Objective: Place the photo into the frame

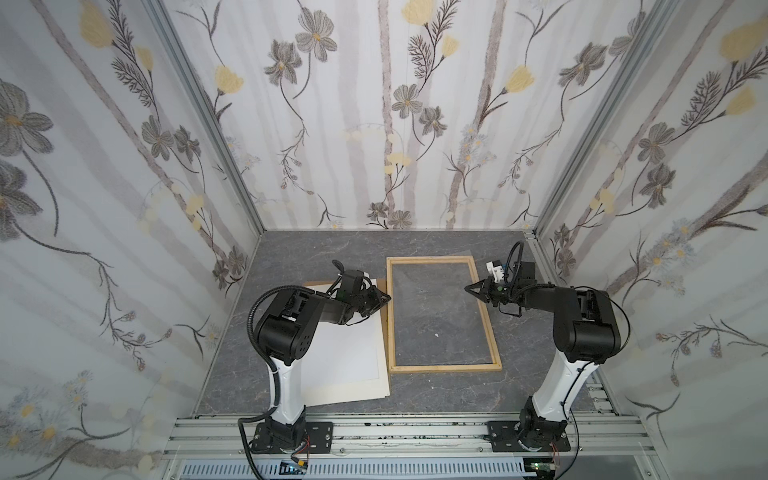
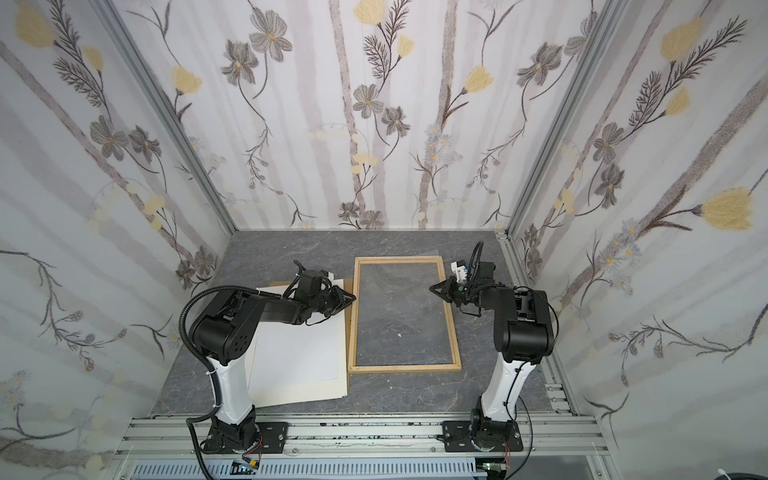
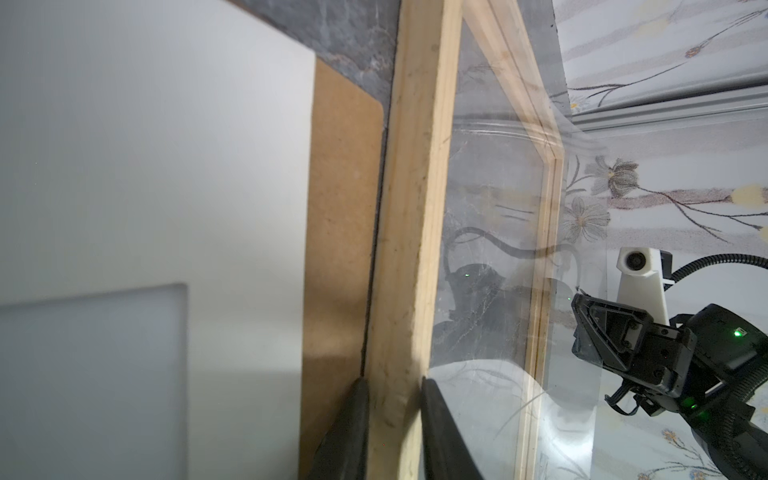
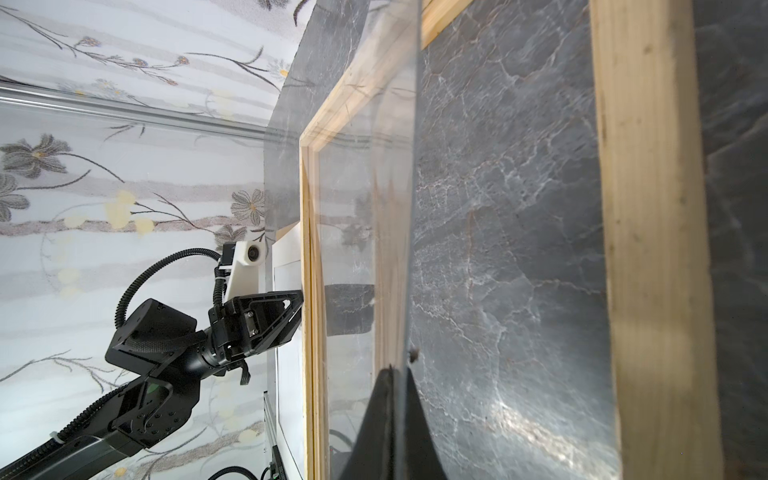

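Grey table (image 1: 436, 407): left hand (image 3: 392, 384) clamps the frame (image 1: 444, 367), right hand (image 4: 395, 370) pinches clear pane (image 4: 365, 174)

Grey marble tabletop (image 1: 436, 399), brown hardboard panel (image 3: 345, 208), clear plastic sheet (image 4: 361, 166), floral wallpaper walls (image 1: 353, 104)

Both arms bend inward, wrists low. The left hand (image 3: 392, 386) grips the frame (image 3: 415, 208); the right hand (image 4: 392, 370) is pinched closed.
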You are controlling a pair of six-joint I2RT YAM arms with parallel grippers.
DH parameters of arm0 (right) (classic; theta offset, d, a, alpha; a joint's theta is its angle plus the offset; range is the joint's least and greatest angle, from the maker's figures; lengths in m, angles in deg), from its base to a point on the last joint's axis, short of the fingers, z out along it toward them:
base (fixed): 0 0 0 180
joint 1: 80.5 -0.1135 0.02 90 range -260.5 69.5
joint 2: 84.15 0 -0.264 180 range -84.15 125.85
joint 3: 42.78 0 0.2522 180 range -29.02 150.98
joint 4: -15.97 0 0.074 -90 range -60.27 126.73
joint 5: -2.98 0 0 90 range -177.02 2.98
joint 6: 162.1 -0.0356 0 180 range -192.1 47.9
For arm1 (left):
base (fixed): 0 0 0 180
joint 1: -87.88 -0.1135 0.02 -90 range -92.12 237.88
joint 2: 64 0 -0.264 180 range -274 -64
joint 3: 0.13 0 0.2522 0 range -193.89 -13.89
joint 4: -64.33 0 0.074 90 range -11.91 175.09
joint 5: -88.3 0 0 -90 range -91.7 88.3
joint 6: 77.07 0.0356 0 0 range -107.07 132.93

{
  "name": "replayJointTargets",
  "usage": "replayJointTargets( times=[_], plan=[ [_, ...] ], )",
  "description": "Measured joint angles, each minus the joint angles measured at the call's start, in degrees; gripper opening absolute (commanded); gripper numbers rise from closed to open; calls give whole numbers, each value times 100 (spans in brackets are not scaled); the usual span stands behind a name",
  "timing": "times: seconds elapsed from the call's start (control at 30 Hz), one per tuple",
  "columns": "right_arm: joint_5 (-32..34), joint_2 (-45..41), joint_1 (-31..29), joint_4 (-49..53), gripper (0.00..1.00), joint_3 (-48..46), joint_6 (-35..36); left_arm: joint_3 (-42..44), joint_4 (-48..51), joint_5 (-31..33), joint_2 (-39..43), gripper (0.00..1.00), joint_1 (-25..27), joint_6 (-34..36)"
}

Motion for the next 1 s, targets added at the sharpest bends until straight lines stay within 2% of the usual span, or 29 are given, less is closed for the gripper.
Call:
replayJointTargets(
  times=[0.3,0.53,0.77,1.0],
  plan=[
    [101,70,-59,-68,0,-26,-31,2,-24,0,-9,23,0,0],
    [105,125,-72,-422,0,-166,-326,39,-85,9,-9,23,0,-13],
    [133,225,-79,-260,0,-55,-474,39,-98,26,-11,23,9,-15],
    [396,-22,-146,-37,0,-61,-476,39,-118,55,-11,23,26,-20]
  ],
)
